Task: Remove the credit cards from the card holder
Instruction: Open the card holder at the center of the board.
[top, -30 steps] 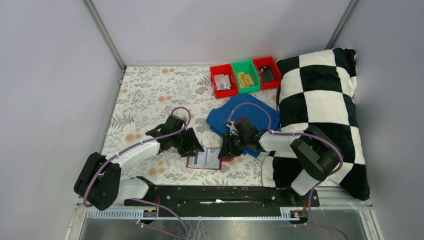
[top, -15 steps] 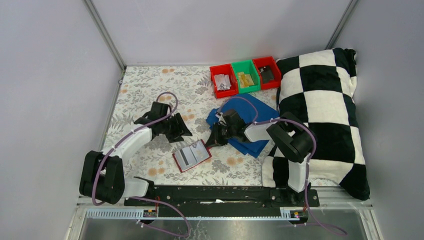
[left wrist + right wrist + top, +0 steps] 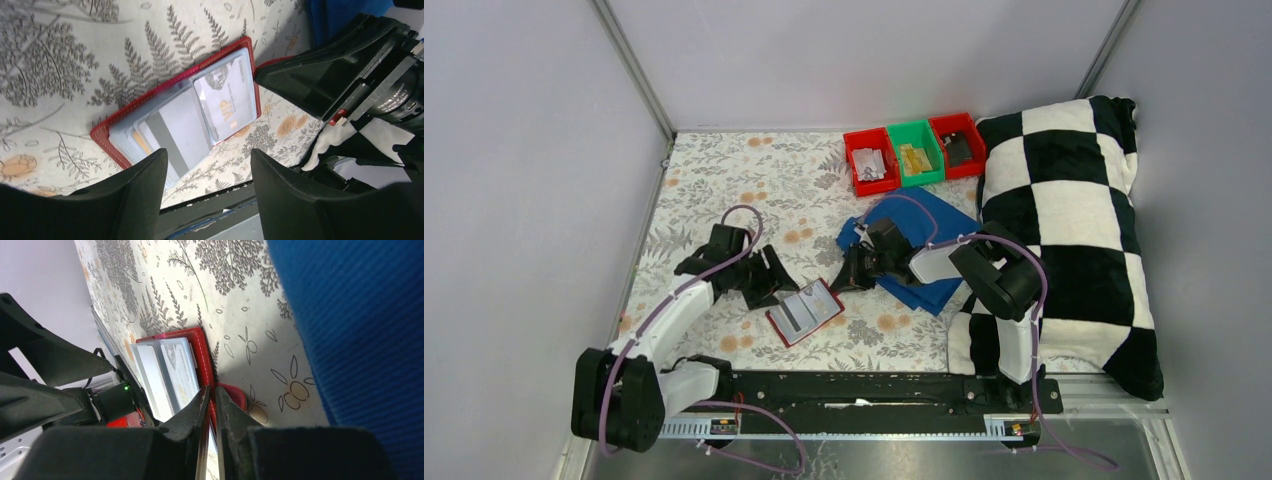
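Observation:
The red card holder (image 3: 776, 325) lies open and turned askew on the floral cloth, its grey-blue inside up. In the left wrist view a pale credit card with a grey stripe (image 3: 175, 132) and a pale printed one (image 3: 227, 97) sit in its slots, and a tan-yellow edge (image 3: 141, 142) peeks out at the left. My right gripper (image 3: 844, 278) is shut on the holder's red right edge (image 3: 202, 355), beside the strap tab (image 3: 235, 392). My left gripper (image 3: 208, 155) hangs open just above the holder's left half with nothing between its fingers.
A blue cloth (image 3: 924, 240) lies right of the holder, under the right arm. A checkered pillow (image 3: 1064, 220) fills the right side. Three small bins, red (image 3: 870, 160), green (image 3: 914, 152) and red (image 3: 959, 143), stand at the back. A black rail (image 3: 854, 390) runs along the near edge.
My right gripper closed on the holder's right edge and drew up-left; the holder shifted left and turned askew. My left gripper backed off to the left and opened wider.

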`<action>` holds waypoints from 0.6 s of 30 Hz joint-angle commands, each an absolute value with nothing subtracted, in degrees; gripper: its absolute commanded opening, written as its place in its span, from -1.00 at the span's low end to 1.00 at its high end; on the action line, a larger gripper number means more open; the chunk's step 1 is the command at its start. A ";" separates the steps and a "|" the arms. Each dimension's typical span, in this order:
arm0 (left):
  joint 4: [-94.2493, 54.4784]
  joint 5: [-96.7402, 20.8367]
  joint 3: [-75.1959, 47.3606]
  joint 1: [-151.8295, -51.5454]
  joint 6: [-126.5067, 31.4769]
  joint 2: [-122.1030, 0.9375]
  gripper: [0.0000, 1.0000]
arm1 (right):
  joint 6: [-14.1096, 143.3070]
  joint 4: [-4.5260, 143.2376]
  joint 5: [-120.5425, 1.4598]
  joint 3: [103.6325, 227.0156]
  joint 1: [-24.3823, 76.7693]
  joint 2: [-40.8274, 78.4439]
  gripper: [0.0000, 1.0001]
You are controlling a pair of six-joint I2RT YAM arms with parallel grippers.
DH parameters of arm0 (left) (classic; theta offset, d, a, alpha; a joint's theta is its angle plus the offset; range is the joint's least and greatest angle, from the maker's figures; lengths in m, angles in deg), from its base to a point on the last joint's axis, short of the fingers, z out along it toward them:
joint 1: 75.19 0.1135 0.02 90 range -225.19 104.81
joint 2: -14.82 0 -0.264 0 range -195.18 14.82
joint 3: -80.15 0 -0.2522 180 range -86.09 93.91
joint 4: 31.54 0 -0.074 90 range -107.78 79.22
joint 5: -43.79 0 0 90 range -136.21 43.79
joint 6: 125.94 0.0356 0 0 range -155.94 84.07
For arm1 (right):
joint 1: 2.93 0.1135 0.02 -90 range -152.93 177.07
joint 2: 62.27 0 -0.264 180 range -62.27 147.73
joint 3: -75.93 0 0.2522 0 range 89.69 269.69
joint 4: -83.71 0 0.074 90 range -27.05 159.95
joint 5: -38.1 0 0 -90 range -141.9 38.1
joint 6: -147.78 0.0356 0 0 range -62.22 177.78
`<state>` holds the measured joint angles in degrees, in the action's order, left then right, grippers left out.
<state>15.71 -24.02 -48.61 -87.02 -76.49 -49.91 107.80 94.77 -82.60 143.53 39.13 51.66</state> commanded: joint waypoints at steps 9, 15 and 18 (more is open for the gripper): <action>12.45 -22.38 -55.08 -87.04 -82.19 -46.88 0.51 | 107.89 96.05 -81.87 141.11 39.61 49.40 -0.68; 11.35 -22.82 -55.37 -87.27 -82.25 -48.83 0.51 | 107.51 95.65 -81.35 140.84 39.63 49.15 -0.67; 11.16 -23.41 -55.65 -87.45 -82.54 -49.01 0.52 | 107.77 95.87 -81.44 140.84 39.61 49.34 -0.67</action>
